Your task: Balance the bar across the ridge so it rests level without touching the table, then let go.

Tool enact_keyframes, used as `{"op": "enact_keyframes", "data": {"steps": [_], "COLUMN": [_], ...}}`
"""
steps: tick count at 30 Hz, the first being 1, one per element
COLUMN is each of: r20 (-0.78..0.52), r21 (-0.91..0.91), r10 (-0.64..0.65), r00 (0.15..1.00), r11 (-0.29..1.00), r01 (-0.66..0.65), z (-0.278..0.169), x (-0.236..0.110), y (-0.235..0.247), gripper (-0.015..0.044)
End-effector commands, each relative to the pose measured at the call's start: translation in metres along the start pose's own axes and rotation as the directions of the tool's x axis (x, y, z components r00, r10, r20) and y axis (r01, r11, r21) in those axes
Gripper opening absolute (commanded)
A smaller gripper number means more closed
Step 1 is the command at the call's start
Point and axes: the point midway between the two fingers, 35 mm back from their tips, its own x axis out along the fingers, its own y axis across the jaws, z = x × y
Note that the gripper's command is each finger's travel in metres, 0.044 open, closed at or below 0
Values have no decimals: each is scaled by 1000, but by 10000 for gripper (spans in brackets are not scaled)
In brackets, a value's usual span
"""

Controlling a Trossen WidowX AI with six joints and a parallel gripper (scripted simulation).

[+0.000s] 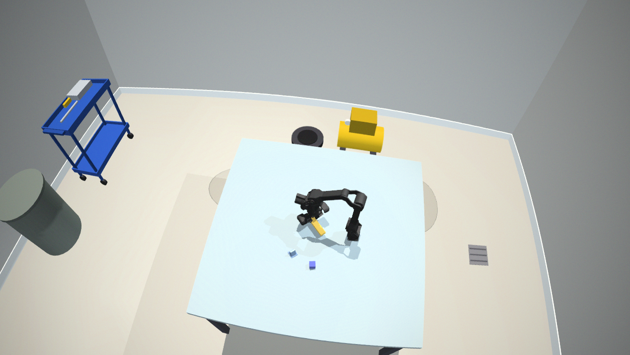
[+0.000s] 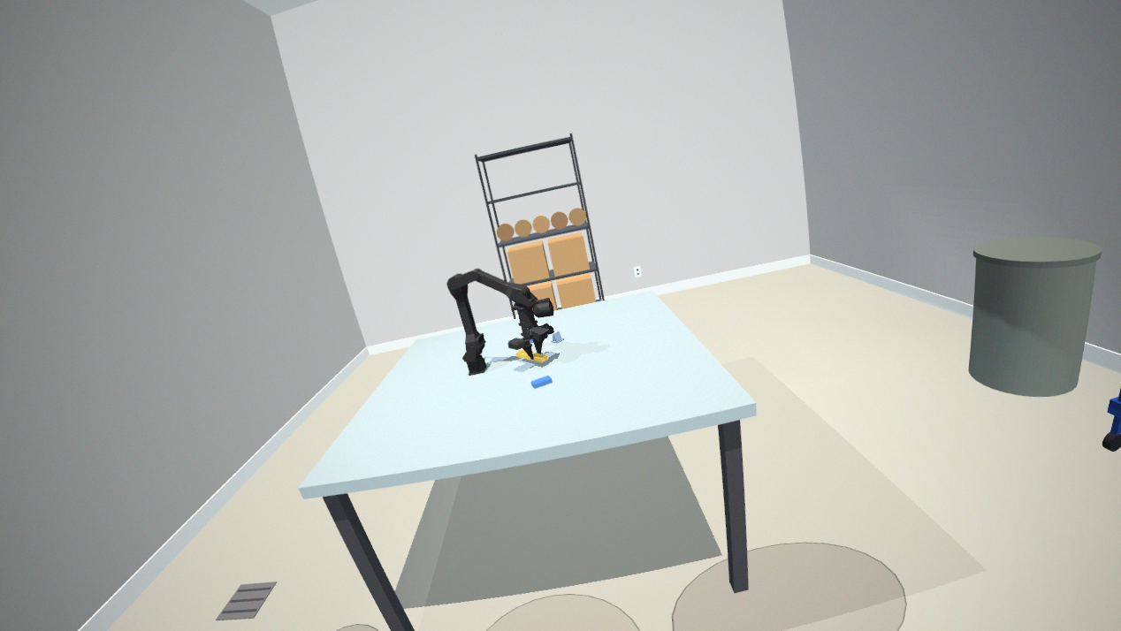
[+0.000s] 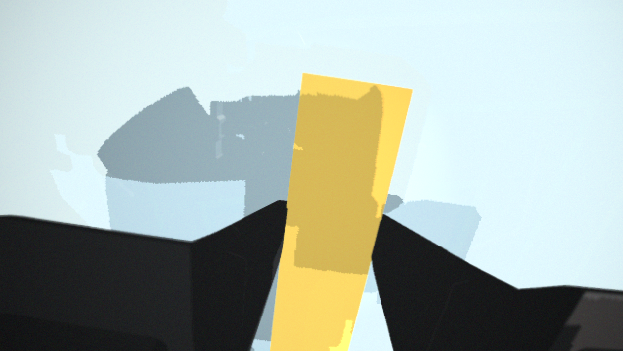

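The yellow bar lies flat, low at the table top; whether it touches the table cannot be told. My gripper points down and is shut on the bar, with one finger against each long side. In the wrist view the bar's far end sticks out beyond the fingertips, and its near end runs out of the picture. The small pale grey-blue ridge stands on the table apart from the bar, with nothing on it.
A small blue-violet cube stands near the ridge on the pale blue table. A blue block lies on the other side of the bar and is hidden behind the arm in the top view.
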Motion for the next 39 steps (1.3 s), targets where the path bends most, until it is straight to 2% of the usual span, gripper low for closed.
{"op": "enact_keyframes", "data": {"steps": [1,25,39], "r20": [3,2,2], "r21": [-2,-4,-3], "r10": [3,5,9], "r00": [1000,1000,1000], "r11": [1000,1000,1000], "r01": [-3,-5,-9], "z": [1,-2,-3], "x": [-10,-69,-75], "y": [1,-1,42], "gripper": [0,0,0]}}
